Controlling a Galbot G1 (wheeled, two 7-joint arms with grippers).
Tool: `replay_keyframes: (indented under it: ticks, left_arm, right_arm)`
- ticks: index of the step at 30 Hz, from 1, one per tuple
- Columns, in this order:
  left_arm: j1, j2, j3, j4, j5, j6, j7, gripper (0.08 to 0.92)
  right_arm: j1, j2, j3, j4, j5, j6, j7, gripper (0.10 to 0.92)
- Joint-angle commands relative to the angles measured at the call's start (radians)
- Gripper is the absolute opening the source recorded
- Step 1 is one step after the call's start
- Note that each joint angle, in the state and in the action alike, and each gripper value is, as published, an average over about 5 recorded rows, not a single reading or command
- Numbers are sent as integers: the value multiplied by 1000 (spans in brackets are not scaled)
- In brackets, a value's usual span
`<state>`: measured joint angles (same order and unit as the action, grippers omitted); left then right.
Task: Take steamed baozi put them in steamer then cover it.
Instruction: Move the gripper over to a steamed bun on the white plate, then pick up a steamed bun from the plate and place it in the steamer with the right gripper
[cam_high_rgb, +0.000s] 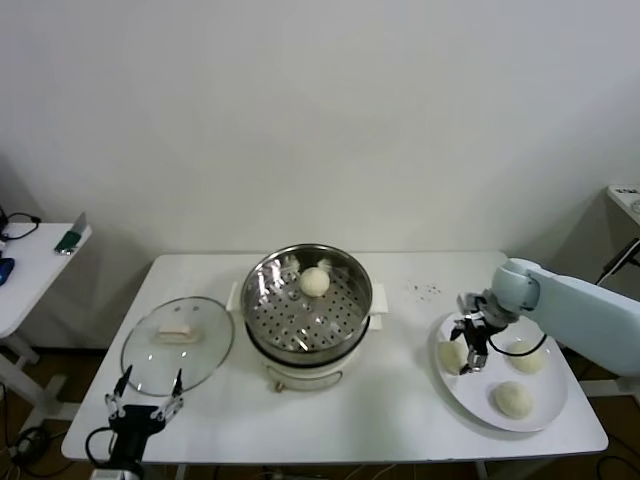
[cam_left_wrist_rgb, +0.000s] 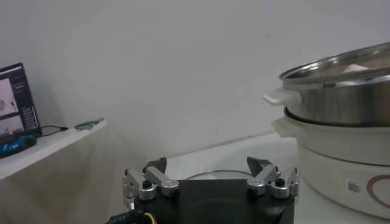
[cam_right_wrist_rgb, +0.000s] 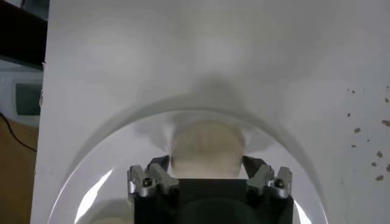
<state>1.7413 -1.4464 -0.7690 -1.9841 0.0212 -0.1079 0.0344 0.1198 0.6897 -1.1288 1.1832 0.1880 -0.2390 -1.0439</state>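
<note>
The steamer (cam_high_rgb: 345, 310) stands at the table's centre on its white pot base, uncovered, with one baozi (cam_high_rgb: 315, 281) on its perforated floor. Three baozi lie on a white plate (cam_high_rgb: 480, 412) at the right: one (cam_high_rgb: 449, 354) at the plate's left, one (cam_high_rgb: 528, 356) and one (cam_high_rgb: 513, 398). My right gripper (cam_high_rgb: 468, 358) is open and low over the left one, its fingers either side of that bun (cam_right_wrist_rgb: 207, 149). The cover (cam_high_rgb: 178, 343) lies flat on the table left of the steamer. My left gripper (cam_high_rgb: 145, 395) is open and empty at the front left, just before the cover.
A side table (cam_high_rgb: 30, 265) with a laptop and cables stands at the far left. Dark crumbs (cam_high_rgb: 425, 290) lie on the table behind the plate. In the left wrist view the steamer (cam_left_wrist_rgb: 344, 103) rises to one side of my left gripper (cam_left_wrist_rgb: 207, 167).
</note>
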Motion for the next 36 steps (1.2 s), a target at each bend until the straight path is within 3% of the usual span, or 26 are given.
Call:
replay_keyframes:
  ticks: [1, 9, 16, 25, 30, 36]
  left_arm:
    - [3, 0, 2, -4, -7, 6, -2, 823]
    - [7, -3, 4, -15, 1, 10, -5, 823]
    - [12, -1, 13, -13, 14, 7, -8, 823]
    - [15, -3, 45, -55, 17, 18, -8, 823]
    - [13, -6, 56, -63, 17, 16, -8, 823]
    - [10, -15, 64, -63, 15, 13, -10, 823]
  right_arm:
    - [6, 6, -1, -12, -4, 2, -2, 729]
    - [112, -22, -64, 26, 48, -2, 6, 708]
    - [482, -8, -302, 79, 236, -10, 8, 712]
    - [870, 229, -564, 36, 505, 17, -10, 712]
    - [920, 392, -570, 2, 644, -2, 6, 715]
    - [842, 560, -506, -39, 710, -47, 51, 721]
